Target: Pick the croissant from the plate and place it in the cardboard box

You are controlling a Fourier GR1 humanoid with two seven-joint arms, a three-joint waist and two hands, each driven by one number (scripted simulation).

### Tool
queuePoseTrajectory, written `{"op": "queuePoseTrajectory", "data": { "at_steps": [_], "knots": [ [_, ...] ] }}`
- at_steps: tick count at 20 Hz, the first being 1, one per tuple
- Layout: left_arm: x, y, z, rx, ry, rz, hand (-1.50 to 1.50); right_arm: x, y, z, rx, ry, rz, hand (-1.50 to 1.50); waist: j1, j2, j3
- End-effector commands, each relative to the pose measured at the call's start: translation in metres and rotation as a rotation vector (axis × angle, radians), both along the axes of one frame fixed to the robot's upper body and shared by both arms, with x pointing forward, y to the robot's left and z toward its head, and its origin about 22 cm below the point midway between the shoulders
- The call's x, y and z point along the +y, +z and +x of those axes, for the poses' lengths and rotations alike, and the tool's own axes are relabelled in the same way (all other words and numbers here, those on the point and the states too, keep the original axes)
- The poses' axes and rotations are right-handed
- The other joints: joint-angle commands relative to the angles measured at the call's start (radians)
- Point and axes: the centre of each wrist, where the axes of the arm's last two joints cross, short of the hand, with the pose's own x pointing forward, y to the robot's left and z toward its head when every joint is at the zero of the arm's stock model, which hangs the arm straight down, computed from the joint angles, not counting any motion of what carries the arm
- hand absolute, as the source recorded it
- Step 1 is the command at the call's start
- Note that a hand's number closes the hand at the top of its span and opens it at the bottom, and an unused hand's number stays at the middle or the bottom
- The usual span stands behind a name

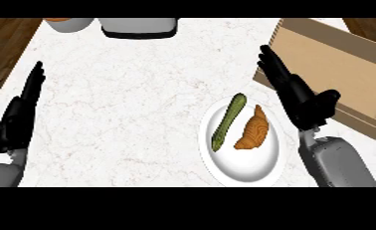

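Croissant (252, 129) is on the plate (242, 167), right of centre, with a green vegetable (228, 120) just beside it at 9 o'clock. Cardboard box (330, 59) is at 1 o'clock from the plate. Right hand (297, 97) hovers at the plate's 2 o'clock, fingers straight, holding nothing. Left hand (18, 117) rests open at the view's 9 o'clock edge. Looks like approach; pick not yet made. Next: move toward 8 o'clock, lower over the croissant, curl round it clear of the vegetable.
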Motion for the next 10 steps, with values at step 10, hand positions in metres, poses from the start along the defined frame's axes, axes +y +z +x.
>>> {"op": "queuePoseTrajectory", "data": {
  "at_steps": [10],
  "knots": [
    [-0.040, 0.022, 0.010, -0.003, -0.380, -0.092, 0.00, -0.120, 0.043, -0.069, -0.225, -0.737, -0.404, -1.50, -0.111, -0.021, 0.003]
  ]
}}
